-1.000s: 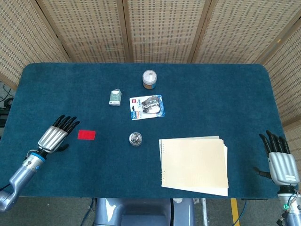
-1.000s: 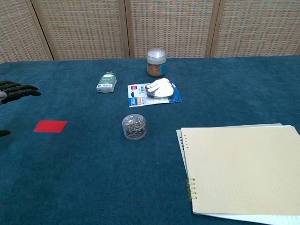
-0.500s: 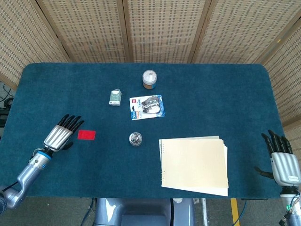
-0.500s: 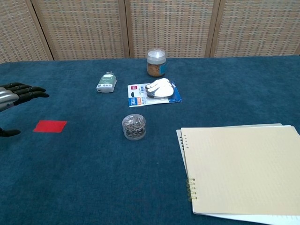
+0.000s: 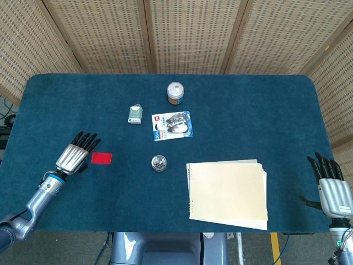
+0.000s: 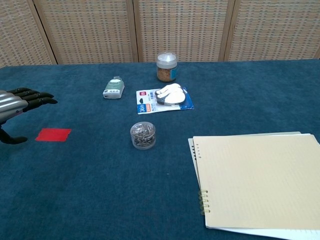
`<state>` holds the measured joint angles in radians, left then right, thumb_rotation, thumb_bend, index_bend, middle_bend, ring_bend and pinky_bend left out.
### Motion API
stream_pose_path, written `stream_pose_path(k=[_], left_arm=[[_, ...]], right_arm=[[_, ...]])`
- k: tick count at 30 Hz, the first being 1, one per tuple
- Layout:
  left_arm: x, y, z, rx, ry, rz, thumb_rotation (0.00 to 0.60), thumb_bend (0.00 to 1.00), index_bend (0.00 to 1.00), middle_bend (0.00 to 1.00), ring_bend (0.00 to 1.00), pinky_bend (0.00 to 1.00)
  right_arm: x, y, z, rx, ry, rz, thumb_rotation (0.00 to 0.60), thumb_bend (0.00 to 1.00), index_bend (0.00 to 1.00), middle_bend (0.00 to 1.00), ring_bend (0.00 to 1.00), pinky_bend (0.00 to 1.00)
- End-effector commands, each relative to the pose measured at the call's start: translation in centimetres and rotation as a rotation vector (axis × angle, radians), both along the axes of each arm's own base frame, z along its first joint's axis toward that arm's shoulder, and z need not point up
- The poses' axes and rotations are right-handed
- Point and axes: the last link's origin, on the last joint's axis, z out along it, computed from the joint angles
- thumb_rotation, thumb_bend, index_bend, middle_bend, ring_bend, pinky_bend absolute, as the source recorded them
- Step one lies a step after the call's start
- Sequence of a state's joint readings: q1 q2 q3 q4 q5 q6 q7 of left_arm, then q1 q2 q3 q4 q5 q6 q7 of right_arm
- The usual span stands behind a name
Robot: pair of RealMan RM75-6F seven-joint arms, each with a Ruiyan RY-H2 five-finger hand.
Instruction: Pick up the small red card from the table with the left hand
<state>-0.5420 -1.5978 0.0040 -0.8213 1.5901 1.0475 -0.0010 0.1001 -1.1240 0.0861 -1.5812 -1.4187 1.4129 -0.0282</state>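
The small red card (image 5: 101,158) lies flat on the blue table (image 5: 248,116), left of centre; the chest view shows the card (image 6: 53,134) at the left too. My left hand (image 5: 76,155) hovers just left of the card, fingers spread and pointing toward the far side, holding nothing. In the chest view that left hand (image 6: 17,107) enters at the left edge, above and left of the card. My right hand (image 5: 332,185) hovers open at the table's right front corner, empty.
A small clear tub of clips (image 5: 159,163) stands right of the card. Behind it lie a blister pack (image 5: 173,125), a small green-white box (image 5: 135,114) and a lidded jar (image 5: 175,93). A spiral notebook (image 5: 228,192) covers the front right.
My left hand has moved right and slightly farther across the table, closing in on the red card. The right hand has barely shifted.
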Motion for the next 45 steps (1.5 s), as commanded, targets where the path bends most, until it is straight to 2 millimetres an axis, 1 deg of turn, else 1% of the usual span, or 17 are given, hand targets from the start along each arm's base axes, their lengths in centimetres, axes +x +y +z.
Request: stream_pose_path(k=[1, 17, 45], left_arm=[[0.1, 0.2, -0.2, 0.0, 0.006, 0.005, 0.6, 0.3, 0.0, 0.0, 0.0, 0.0], [0.3, 0.6, -1.3, -0.014, 0.035, 0.023, 0.6, 0.3, 0.0, 0.0, 0.0, 0.0], [1.0, 1.5, -2.3, 0.022, 0.035, 0.035, 0.6, 0.31, 0.0, 0.0, 0.0, 0.0]], right_arm=[[0.0, 0.0, 0.0, -0.001, -0.002, 0.0, 0.6, 0.05, 0.0, 0.0, 0.0, 0.0], [-0.1, 0.0, 0.3, -0.006, -0.017, 0.003, 0.6, 0.05, 0.0, 0.0, 0.0, 0.0], [0.1, 0.0, 0.4, -0.011, -0.023, 0.018, 0.6, 0.05, 0.0, 0.0, 0.0, 0.0]])
